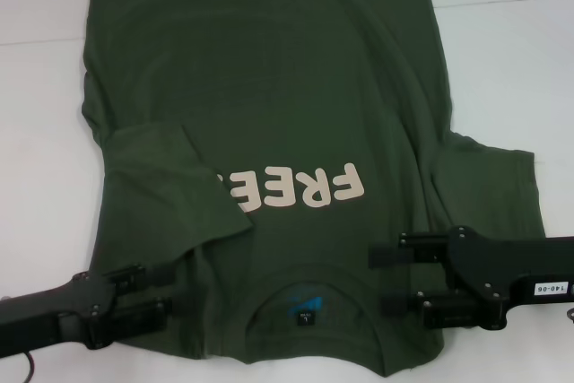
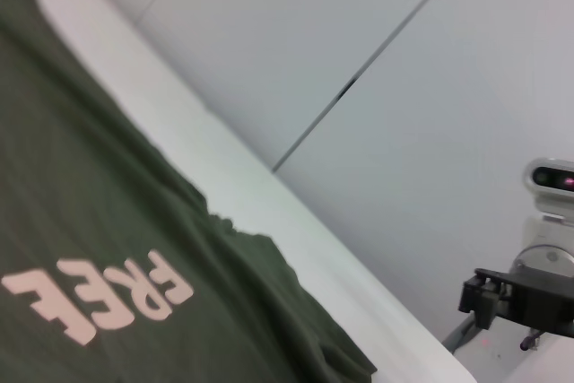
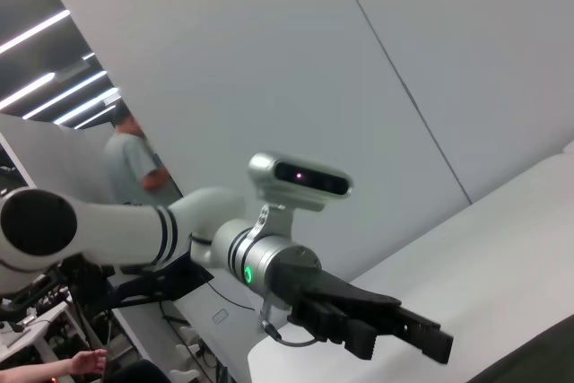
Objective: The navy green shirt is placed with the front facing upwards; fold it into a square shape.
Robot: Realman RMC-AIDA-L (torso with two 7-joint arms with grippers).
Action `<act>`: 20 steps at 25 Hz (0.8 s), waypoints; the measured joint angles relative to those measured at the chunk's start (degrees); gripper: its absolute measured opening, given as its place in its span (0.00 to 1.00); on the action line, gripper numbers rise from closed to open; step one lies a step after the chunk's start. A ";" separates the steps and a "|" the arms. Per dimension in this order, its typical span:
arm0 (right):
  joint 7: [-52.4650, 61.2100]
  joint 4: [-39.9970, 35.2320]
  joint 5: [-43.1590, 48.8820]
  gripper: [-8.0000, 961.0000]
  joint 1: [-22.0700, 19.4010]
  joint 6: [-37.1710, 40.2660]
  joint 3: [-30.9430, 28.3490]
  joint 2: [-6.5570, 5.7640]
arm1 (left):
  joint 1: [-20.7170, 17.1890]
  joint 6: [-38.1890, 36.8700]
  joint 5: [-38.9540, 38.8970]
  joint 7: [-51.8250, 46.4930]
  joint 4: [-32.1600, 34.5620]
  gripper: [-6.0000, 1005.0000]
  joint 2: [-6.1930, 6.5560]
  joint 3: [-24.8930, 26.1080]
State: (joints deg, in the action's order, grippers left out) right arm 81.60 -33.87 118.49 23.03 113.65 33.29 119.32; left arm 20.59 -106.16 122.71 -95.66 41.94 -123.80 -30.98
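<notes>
— Reaching in low from the left edge of the head view, the left gripper (image 1: pixel 175 298) lay nearly flat over the near left part of the navy green shirt (image 1: pixel 269 87). Its two black fingers (image 1: pixel 134 277) pointed toward the collar, parted, with nothing visibly pinched between them.

— And the shirt itself?

— It was spread on the white table (image 1: pixel 40 168), front up, collar nearest the robot. The left sleeve (image 1: pixel 170 190) was folded inward over the chest, its edge covering the end of the cream "FREE" lettering (image 1: pixel 300 187). A small blue neck label (image 1: pixel 305 307) showed inside the collar. The right sleeve (image 1: pixel 489 186) still lay spread out flat.

— What about the right side?

— The right gripper (image 1: pixel 377 280) came in level from the right edge, over the shoulder just beside the collar. Its jaws stood wide apart, holding no cloth that I could see.
</notes>
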 joint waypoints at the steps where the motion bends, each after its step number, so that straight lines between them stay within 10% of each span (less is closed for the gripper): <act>1: 0.55 -0.02 -0.01 0.73 0.01 0.00 0.01 -0.02 | -0.51 0.02 -0.55 1.64 -0.45 0.77 -0.08 0.05; 13: 10.68 -4.83 -2.12 0.73 -1.73 0.11 2.92 -3.34 | -0.62 0.09 -1.60 3.14 -1.45 0.77 0.17 2.70; 20: 23.52 -7.09 -5.07 0.73 -2.11 0.08 1.29 -8.01 | 0.10 0.78 -2.34 3.26 -1.97 0.77 0.15 3.01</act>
State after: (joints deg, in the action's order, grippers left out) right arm 105.13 -40.96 113.42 20.92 113.72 34.58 111.31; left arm 20.69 -105.38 120.37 -92.40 39.97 -123.65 -27.97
